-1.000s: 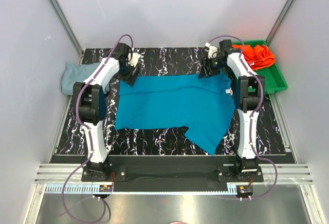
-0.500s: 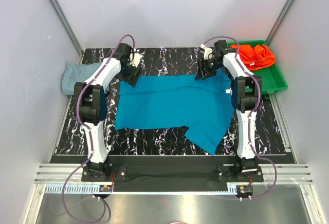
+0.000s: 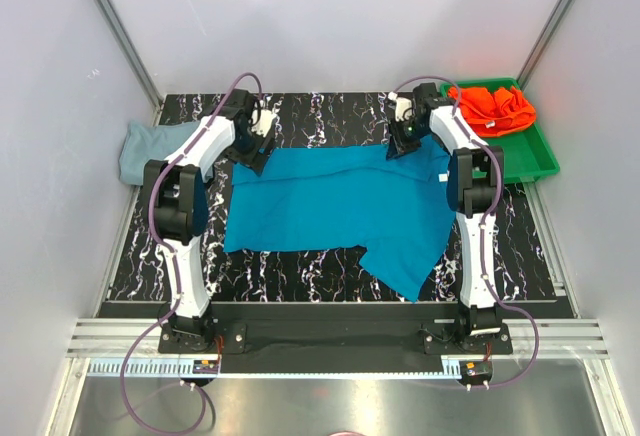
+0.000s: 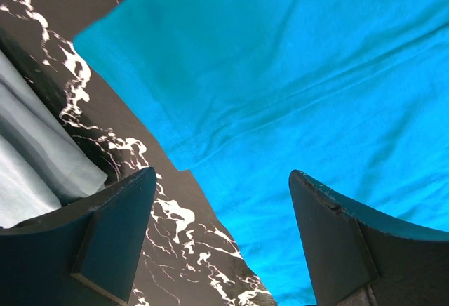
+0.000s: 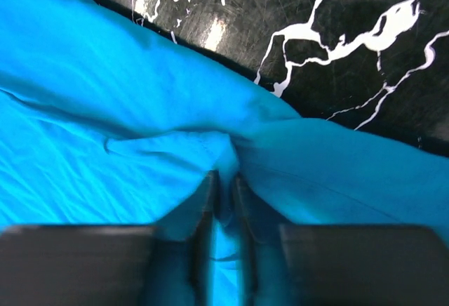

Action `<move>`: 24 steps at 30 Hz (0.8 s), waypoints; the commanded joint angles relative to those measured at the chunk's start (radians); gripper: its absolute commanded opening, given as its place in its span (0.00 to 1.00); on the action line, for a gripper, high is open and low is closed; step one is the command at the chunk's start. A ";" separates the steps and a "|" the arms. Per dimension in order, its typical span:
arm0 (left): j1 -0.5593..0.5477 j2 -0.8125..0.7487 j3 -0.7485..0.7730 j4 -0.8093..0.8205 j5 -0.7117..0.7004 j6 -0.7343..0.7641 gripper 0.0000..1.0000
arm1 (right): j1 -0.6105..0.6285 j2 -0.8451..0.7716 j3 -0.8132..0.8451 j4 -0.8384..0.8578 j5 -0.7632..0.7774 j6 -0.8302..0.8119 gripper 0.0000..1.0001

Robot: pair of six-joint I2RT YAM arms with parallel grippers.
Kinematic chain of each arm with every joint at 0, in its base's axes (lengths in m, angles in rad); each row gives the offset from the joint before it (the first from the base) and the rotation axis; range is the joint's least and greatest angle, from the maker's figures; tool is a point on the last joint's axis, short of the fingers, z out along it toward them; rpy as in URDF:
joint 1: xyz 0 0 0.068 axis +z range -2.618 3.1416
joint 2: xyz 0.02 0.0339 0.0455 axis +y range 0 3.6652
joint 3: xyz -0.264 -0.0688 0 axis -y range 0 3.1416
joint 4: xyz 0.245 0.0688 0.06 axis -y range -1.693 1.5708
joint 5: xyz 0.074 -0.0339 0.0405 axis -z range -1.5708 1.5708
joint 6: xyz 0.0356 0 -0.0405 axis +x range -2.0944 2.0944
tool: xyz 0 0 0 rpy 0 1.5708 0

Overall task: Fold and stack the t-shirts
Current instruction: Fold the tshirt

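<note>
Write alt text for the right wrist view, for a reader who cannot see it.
The right gripper pinches a raised ridge of the teal shirt, its jaws almost shut. A black, white-veined table shows beyond the shirt's edge.

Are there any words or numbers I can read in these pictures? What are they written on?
None of the pictures show any text that can be read.
White tag on the blue t-shirt: too small to read.
Orange t-shirt, grey t-shirt and green tray: plain, no print showing.
</note>
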 commanded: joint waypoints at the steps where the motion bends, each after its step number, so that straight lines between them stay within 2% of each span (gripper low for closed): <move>1: -0.005 -0.069 -0.010 0.019 0.014 -0.009 0.82 | 0.021 -0.016 0.030 0.016 0.020 0.005 0.16; 2: -0.004 -0.069 -0.011 0.022 0.016 -0.007 0.82 | 0.022 -0.026 0.019 0.016 0.026 0.006 0.12; 5: -0.004 -0.068 -0.011 0.022 0.020 -0.009 0.82 | 0.025 -0.059 -0.007 0.021 0.039 0.009 0.11; 10: -0.004 -0.060 -0.004 0.027 0.042 -0.018 0.81 | 0.041 -0.128 -0.053 0.021 0.051 0.006 0.15; 17: -0.004 -0.048 0.033 0.029 0.068 -0.024 0.81 | 0.067 -0.253 -0.189 0.019 0.055 0.006 0.15; 24: -0.004 -0.031 0.055 0.030 0.089 -0.041 0.80 | 0.085 -0.344 -0.318 0.006 0.033 0.023 0.29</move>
